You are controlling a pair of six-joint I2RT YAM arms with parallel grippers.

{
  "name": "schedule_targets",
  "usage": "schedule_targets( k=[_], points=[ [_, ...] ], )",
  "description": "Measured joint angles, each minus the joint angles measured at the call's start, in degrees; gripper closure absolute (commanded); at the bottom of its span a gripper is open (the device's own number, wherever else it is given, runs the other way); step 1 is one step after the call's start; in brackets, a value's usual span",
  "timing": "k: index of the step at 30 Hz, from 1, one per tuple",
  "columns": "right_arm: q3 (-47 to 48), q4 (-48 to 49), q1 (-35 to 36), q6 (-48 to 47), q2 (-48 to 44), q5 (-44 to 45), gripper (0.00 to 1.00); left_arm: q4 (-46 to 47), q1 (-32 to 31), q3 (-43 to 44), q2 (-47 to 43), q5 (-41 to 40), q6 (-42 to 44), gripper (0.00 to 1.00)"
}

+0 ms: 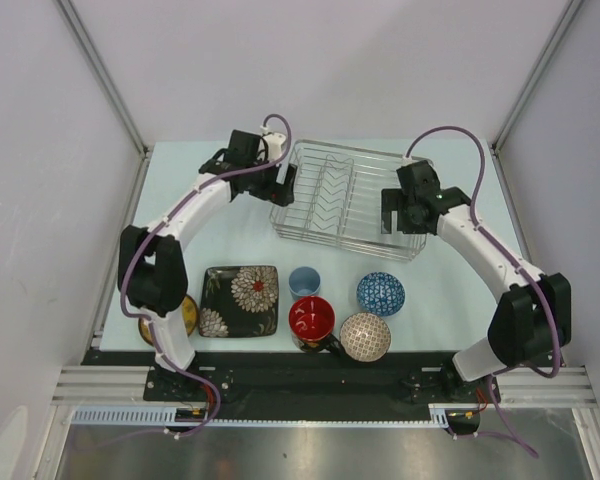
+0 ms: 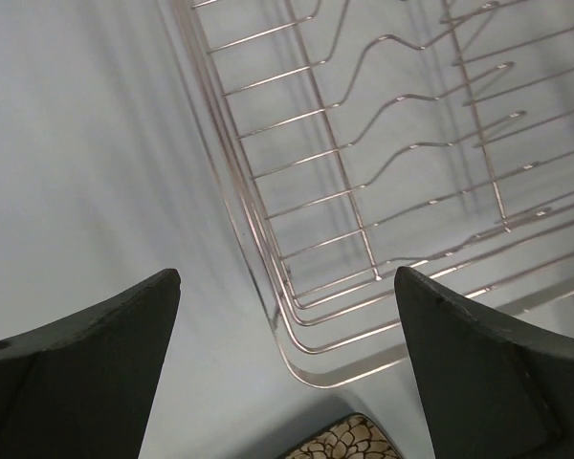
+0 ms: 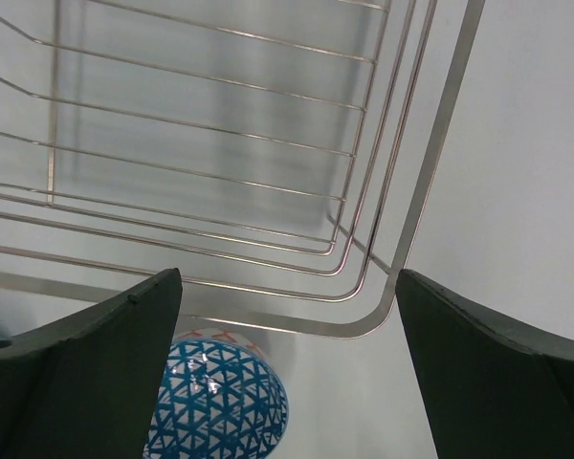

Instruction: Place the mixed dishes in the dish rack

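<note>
**Colours on your surface**

You have a silver wire dish rack [image 1: 340, 243] on a pale blue surface [image 1: 230, 235]. The square plate [image 1: 240, 300] is black with white and cream flowers. The cup [image 1: 304, 281] is light blue. The mug [image 1: 311, 318] is black outside and glossy red inside. One bowl [image 1: 380, 293] has a blue-and-white triangle lattice, while the other bowl [image 1: 365, 336] has a fine beige-pink pattern. The small round plate [image 1: 187, 315] shows yellow.

Rack [image 1: 345, 243] open from above (only prongs [image 1: 327, 198] rise inside); dishes [image 1: 240, 300] crowd the near table [image 1: 205, 235] edge, closely packed.
</note>
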Motion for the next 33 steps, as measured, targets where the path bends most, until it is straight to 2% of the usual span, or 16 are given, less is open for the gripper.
schedule_targets(
  k=[5, 11, 17, 22, 29, 33],
  points=[
    [0.94, 1.36, -1.46, -0.35, -2.4, -3.58, 0.0, 0.28, -0.61, -2.95, -2.73, 1.4, 0.07, 0.0],
    [0.98, -0.96, -2.23, 1.09, -2.75, -2.95, 0.0, 1.09, -0.31, -6.88, -3.54, 1.29, 0.22, 0.0],
    [0.83, -6.45, 3.19, 7.45, -7.96, -3.08, 0.0, 2.01, -0.15, -7.32, -3.43, 0.87, 0.22, 0.0],
    [-4.74, -9.68, 10.23, 15.02, -13.64, -2.14, 0.0, 2.64, -0.04, -7.39, -2.36, 0.79, 0.22, 0.0],
    [-18.71, -12.63, 14.45, 26.38, -18.25, 1.46, 0.0, 3.93, -0.02, -10.23, -2.23, -0.42, 0.52, 0.0],
    [-21.4, -11.69, 14.4, 29.35, -23.85, 3.34, 0.01, 4.0, -0.02, -10.95, -2.23, -0.7, 0.81, 0.0]
  ],
)
